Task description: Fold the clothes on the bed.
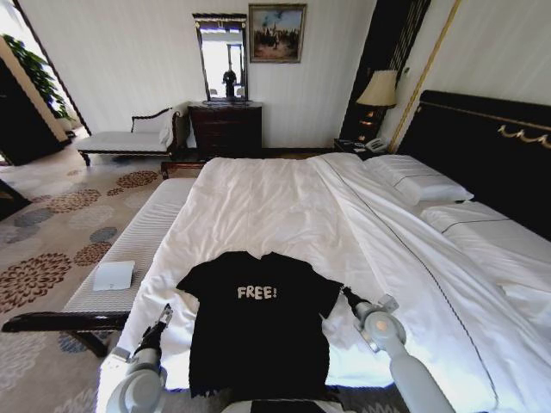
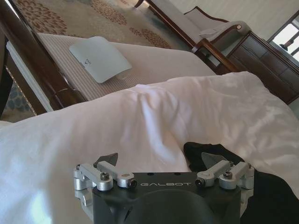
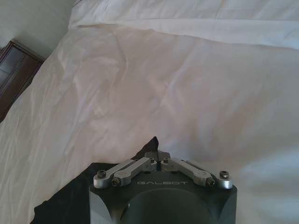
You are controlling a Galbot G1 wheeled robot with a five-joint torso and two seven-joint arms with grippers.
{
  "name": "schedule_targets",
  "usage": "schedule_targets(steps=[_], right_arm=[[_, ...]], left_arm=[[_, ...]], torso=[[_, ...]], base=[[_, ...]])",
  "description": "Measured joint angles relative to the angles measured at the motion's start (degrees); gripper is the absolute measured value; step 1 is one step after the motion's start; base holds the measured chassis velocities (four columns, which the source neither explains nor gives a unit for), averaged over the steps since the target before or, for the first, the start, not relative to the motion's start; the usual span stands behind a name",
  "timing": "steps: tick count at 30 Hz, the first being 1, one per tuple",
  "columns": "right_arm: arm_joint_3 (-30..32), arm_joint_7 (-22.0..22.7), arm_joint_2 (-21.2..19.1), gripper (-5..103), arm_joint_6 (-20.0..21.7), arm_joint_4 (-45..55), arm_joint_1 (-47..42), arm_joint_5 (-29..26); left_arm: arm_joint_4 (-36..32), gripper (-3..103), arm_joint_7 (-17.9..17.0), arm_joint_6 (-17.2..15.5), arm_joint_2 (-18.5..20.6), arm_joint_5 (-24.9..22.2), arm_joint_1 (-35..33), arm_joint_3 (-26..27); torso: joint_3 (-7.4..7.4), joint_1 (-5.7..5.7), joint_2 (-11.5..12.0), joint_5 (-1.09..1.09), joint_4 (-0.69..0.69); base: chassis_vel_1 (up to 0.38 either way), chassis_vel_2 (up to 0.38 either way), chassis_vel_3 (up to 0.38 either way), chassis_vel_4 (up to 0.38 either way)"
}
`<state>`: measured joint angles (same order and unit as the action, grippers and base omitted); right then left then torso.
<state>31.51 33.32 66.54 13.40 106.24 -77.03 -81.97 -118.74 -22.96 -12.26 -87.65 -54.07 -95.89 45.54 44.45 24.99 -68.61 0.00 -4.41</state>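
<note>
1. The black short-sleeved soft-fabric T-shirt [image 1: 258, 323] lies face up and spread flat on the near part of the very large white-sheeted bed with the dark headboard [image 1: 275, 206], collar away from the robot and hem hanging towards the near edge; no fold shows yet, so by my reckoning the whole folding job is still ahead
2. The left claw [image 1: 164, 317] sits just beside the shirt's left sleeve; in the left wrist view its fingers [image 2: 108, 161] stand apart, with the sleeve's dark cloth under the far one, nothing gripped
3. The right claw [image 1: 347, 295] is at the tip of the right sleeve; in the right wrist view its fingers are drawn together, pinching a small peak of the black fabric
4. To me that looks like the opening grasp of the first fold, with only one side taken hold of
5. Writing: white "FREE!" across the chest, and "GALBOT" on both claw housings
6. A small white flat rectangular pad [image 1: 114, 275] rests on the long pale upholstered bench [image 1: 138, 237], a surface beside the bed
</note>
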Motion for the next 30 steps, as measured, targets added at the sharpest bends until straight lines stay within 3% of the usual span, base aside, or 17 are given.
schedule_targets(steps=[9, 16, 30], right_arm=[[2.46, 1.9, -0.58, 0, 0.52, 1.59, -1.33, -1.59], [0.73, 2.41, 0.56, 0, 0.74, 1.97, -0.68, -1.05], [-16.85, -3.9, -2.28, 0, -3.35, 6.86, 2.63, 5.85]], left_arm=[[0.68, 100, -0.32, -0.31, 1.73, -2.2, 0.36, 0.68], [0.95, 100, -0.55, -0.49, 2.52, -2.96, 0.43, 1.14], [1.39, 100, -0.58, -0.41, 1.91, -2.38, -0.03, 2.13]], torso=[[0.0, 0.0, -0.01, 0.0, 0.0], [0.0, 0.0, -0.01, 0.01, -0.01], [0.0, 0.0, 0.0, 0.0, 0.0]], base=[[0.0, 0.0, 0.0, 0.0], [0.0, 0.0, 0.0, 0.0], [0.0, 0.0, 0.0, 0.0]])
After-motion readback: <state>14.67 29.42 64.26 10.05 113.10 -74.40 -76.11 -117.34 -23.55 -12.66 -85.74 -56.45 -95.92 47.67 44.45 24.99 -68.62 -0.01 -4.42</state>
